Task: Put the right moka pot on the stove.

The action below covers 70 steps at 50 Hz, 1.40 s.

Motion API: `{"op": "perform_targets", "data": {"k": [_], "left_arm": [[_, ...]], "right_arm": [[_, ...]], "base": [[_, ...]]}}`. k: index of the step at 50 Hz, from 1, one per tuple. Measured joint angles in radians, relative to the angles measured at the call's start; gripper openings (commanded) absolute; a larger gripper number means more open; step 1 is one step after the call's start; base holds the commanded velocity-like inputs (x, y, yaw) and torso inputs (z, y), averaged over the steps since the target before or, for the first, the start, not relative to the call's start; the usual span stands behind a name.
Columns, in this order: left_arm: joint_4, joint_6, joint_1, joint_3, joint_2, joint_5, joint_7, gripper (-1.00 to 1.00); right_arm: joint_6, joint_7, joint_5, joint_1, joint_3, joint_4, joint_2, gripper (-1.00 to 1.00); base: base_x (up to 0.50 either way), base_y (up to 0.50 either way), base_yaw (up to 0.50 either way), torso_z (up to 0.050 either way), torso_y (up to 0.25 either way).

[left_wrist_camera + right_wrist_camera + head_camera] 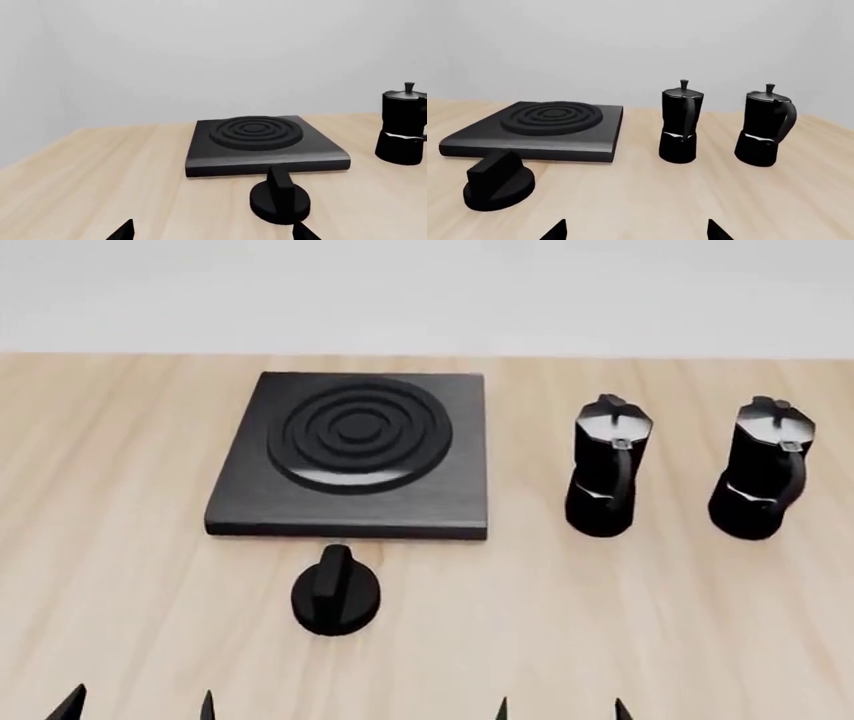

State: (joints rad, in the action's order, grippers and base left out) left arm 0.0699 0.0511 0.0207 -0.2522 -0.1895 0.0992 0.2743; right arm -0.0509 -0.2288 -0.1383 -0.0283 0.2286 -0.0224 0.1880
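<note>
Standing upright at about one o'clock from the empty, spread-open right gripper, the right moka pot (handle facing the robot) sits far right of the stove.

We see very little of our own body: only the fingertips of the left gripper and the right gripper, entering the head view at about 7 and 5 o'clock. Each fingertip is a plain, matte black, sharply pointed wedge, with no markings, screws or cables visible on it. Both wrist views show the same black tips, cropped by the frame edge.
</note>
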Motion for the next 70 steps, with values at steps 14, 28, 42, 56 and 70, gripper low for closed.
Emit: {"op": "perform_targets", "data": {"k": [14, 28, 42, 56, 70], "left_arm": [[0.002, 0.0, 0.0, -0.008, -0.005, 0.003, 0.009, 1.0], [0.008, 0.0, 0.002, -0.015, -0.013, 0.007, 0.018, 1.0], [0.01, 0.001, 0.001, -0.024, -0.02, 0.012, 0.025, 1.0], [0.016, -0.002, 0.0, -0.033, -0.028, 0.017, 0.032, 1.0], [0.017, -0.001, -0.002, -0.04, -0.033, 0.022, 0.039, 1.0]], "right_arm": [[-0.003, -0.006, -0.008, -0.001, 0.005, -0.002, 0.006, 1.0], [-0.004, -0.012, -0.012, -0.003, 0.013, -0.003, 0.011, 1.0], [-0.007, -0.017, -0.022, -0.003, 0.017, -0.005, 0.015, 1.0], [-0.007, -0.021, -0.032, -0.004, 0.02, -0.004, 0.02, 1.0], [-0.01, -0.024, -0.041, -0.005, 0.024, -0.007, 0.025, 1.0]], "base": [[0.19, 0.04, 0.0, 0.0, 0.001], [0.18, 0.04, 0.0, 0.0, 0.0], [0.18, 0.01, 0.0, 0.0, 0.0], [0.19, -0.02, 0.0, 0.0, 0.0], [0.2, -0.09, 0.0, 0.0, 0.0]]}}
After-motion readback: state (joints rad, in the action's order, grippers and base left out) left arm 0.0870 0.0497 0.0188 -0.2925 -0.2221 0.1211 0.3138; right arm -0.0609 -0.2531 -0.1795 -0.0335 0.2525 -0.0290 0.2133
